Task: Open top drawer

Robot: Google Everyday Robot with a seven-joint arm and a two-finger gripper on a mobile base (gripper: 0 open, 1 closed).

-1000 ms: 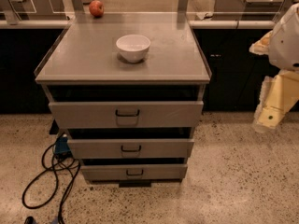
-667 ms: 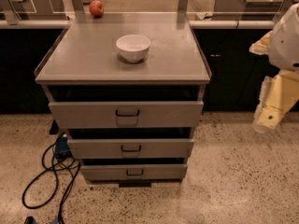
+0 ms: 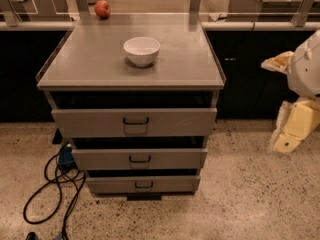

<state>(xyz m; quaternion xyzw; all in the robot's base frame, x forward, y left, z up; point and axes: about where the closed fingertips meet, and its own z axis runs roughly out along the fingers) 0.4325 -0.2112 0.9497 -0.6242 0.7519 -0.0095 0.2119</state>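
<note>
Top drawer (image 3: 90, 122) at centre, handle (image 3: 136, 120) facing out for pull. Gripper (image 3: 289, 136) at 3 o'clock, well apart, probably clearing view; jaw state: open.

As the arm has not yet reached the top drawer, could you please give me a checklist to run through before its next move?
1. The handle of the top drawer shows unblocked: ok.
2. The gripper at the handle: not ok; it hangs right of the cabinet, apart from it.
3. The gripper ready to grasp: ok, open.
4. The bowl back from the cabinet's front edge: ok.
5. The cable out of the drawer's path: ok, on the floor at left.
</note>
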